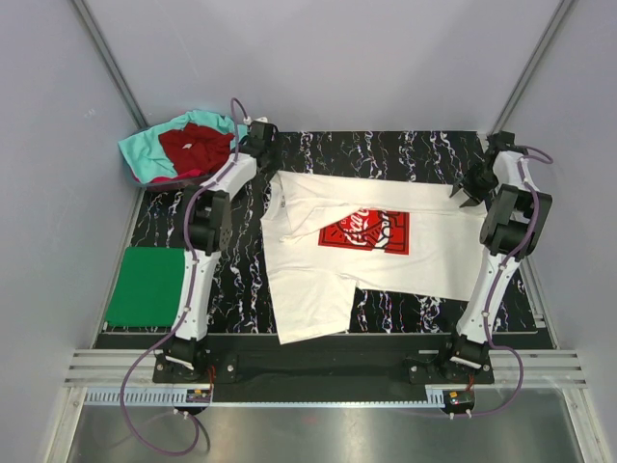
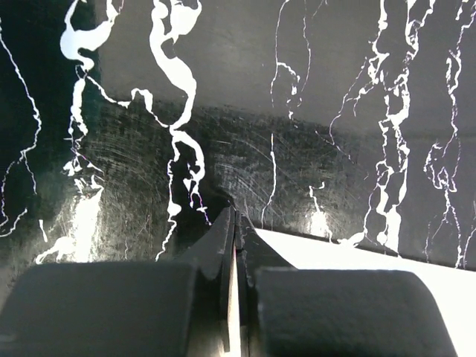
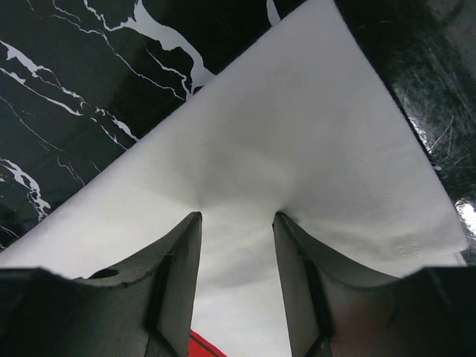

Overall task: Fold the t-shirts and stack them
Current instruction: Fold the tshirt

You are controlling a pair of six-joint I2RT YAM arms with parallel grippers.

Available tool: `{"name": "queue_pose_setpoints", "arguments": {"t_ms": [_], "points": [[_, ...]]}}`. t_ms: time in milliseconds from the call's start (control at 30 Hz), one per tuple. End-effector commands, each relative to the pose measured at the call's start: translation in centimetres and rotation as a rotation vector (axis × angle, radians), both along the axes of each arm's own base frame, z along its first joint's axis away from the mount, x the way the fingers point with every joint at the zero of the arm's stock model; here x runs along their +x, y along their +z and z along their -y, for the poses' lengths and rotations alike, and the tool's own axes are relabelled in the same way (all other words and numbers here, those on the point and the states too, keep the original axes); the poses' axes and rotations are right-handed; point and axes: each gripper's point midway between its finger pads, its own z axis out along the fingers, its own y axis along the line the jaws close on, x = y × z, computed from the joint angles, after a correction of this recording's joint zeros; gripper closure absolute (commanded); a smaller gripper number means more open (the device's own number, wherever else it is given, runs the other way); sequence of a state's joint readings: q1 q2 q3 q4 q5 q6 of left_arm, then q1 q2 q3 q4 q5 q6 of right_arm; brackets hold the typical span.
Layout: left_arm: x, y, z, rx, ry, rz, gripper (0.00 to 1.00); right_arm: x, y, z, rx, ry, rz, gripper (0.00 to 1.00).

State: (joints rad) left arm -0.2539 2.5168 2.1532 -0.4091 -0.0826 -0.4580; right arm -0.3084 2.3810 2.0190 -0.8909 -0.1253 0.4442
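Pinching white t-shirt [image 1: 308, 289] corner, left gripper [image 2: 235, 217], right gripper [image 3: 236, 220] straddling opposite corner

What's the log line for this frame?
phase: grasp | left pincer: shut on white shirt | right pincer: open, on white shirt | green shirt: folded

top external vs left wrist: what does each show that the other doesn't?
Top external only: the whole white t-shirt partly folded, one side turned over the edge of its red print, the folded green t-shirt, and the teal and dark red t-shirts heaped at the far left. Left wrist only: the left gripper seen close up, shut on a thin white cloth edge. Both: the white t-shirt and the black marbled mat.
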Motion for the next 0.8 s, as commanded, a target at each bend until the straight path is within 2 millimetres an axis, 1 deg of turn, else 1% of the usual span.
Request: {"name": "queue_pose_setpoints", "arguments": {"t_ms": [0, 33, 100, 133, 167, 200, 233, 300, 333, 367, 400, 433, 467, 500, 533, 567, 600, 633, 667, 700, 733, 767], "points": [[2.1, 4.2, -0.9, -0.03, 0.022, 0.115, 0.92, -1.3, -2.1, 1.6, -0.019, -0.034, -0.074, 0.49], [2.0, 4.9, -0.7, -0.039, 0.013, 0.119, 0.83, -1.2, -1.9, 1.5, -0.018, -0.022, -0.068, 0.48], [1.7, 5.9, 0.1, -0.037, -0.022, 0.137, 0.76, -0.7, -1.1, 1.5, -0.02, -0.01, -0.045, 0.48], [1.3, 7.2, 0.2, -0.024, -0.028, 0.151, 0.71, -0.5, -0.7, 1.6, -0.025, 0.003, -0.039, 0.47], [1.0, 7.9, 0.3, -0.013, -0.032, 0.161, 0.57, -0.2, 0.1, 1.7, -0.031, 0.01, -0.028, 0.46], [0.6, 8.7, 0.8, -0.002, -0.046, 0.174, 0.52, 0.1, 0.8, 1.8, -0.036, 0.016, -0.02, 0.44], [0.0, 10.2, 1.1, -0.006, -0.061, 0.187, 0.51, 0.7, 1.9, 2.0, -0.048, 0.024, 0.006, 0.43], [-1.1, 11.7, 1.9, 0.009, -0.096, 0.2, 0.5, 1.0, 3.9, 1.6, -0.065, 0.041, 0.028, 0.4], [-2.1, 13.2, 1.6, 0.026, -0.095, 0.208, 0.5, 1.4, 5.0, 1.3, -0.076, 0.053, 0.052, 0.36], [-2.8, 13.6, 1.6, 0.039, -0.098, 0.208, 0.48, 1.7, 6.6, 0.9, -0.088, 0.066, 0.084, 0.34], [-3.6, 14.2, 1.8, 0.052, -0.108, 0.21, 0.47, 1.8, 7.5, 0.0, -0.097, 0.086, 0.096, 0.32], [-5.1, 14.9, 1.4, 0.061, -0.105, 0.205, 0.45, 2.0, 8.3, -0.7, -0.103, 0.101, 0.111, 0.29], [-6.0, 15.4, 1.5, 0.06, -0.114, 0.206, 0.44, 2.0, 9.6, -1.3, -0.104, 0.109, 0.131, 0.27], [-6.8, 15.7, 1.6, 0.061, -0.125, 0.205, 0.44, 2.1, 10.1, -2.8, -0.098, 0.134, 0.141, 0.27], [-8.1, 17.2, 1.6, 0.053, -0.141, 0.218, 0.44, 2.0, 10.2, -4.2, -0.064, 0.147, 0.144, 0.26], [-9.6, 15.9, 1.5, 0.061, -0.154, 0.176, 0.44, 1.9, 10.9, -5.3, -0.051, 0.16, 0.156, 0.26], [-10.8, 15.5, 1.8, 0.062, -0.173, 0.157, 0.45, 2.0, 11.1, -6.7, -0.032, 0.174, 0.168, 0.25], [-12.4, 16.7, 1.9, 0.05, -0.189, 0.159, 0.45, 1.6, 10.5, -9.5, 0.01, 0.204, 0.154, 0.25], [-13.5, 16.6, 2.2, 0.038, -0.204, 0.149, 0.46, 1.8, 11.2, -11.0, 0.023, 0.219, 0.181, 0.25], [-15.4, 14.5, 2.1, 0.027, -0.215, 0.087, 0.47, 1.8, 11.1, -12.5, 0.043, 0.236, 0.187, 0.25], [-17.1, 15.8, 2.6, -0.023, -0.254, 0.089, 0.5, 1.4, 10.6, -15.9, 0.073, 0.279, 0.175, 0.24], [-18.4, 15.3, 2.7, -0.043, -0.274, 0.07, 0.5, 1.5, 10.7, -17.1, 0.088, 0.297, 0.184, 0.24]]}}
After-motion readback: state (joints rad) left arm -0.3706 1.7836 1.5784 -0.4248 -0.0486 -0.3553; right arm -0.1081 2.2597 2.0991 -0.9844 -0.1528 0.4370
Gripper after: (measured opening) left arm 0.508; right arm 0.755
